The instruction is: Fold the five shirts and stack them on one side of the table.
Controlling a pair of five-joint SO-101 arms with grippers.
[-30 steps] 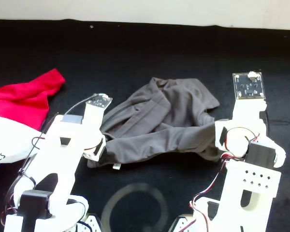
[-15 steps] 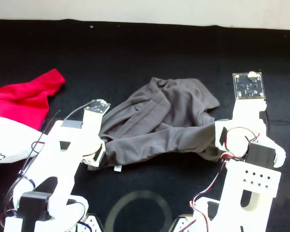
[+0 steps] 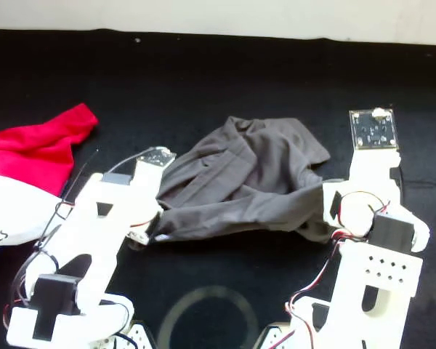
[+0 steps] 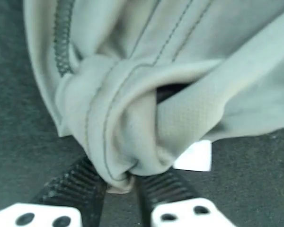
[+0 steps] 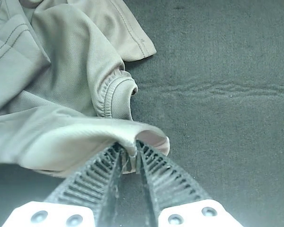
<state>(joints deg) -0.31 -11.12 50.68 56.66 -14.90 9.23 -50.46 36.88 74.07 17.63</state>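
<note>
High view: a crumpled grey shirt [image 3: 240,174] lies in the middle of the table [image 3: 203,65], stretched between two white arms at the near edge. A red shirt [image 3: 40,145] and a white shirt [image 3: 7,207] sit at the left edge.

Left wrist view: the left gripper [image 4: 128,182] pinches a bunched fold of the grey shirt, seemingly a hem.

Right wrist view: the right gripper [image 5: 128,153] is clamped on the grey shirt's edge.

left gripper [image 4: 120,180] | shifted slightly toward the other arm | grey shirt [image 3: 247,174] near edge rose, drew straighter
</note>
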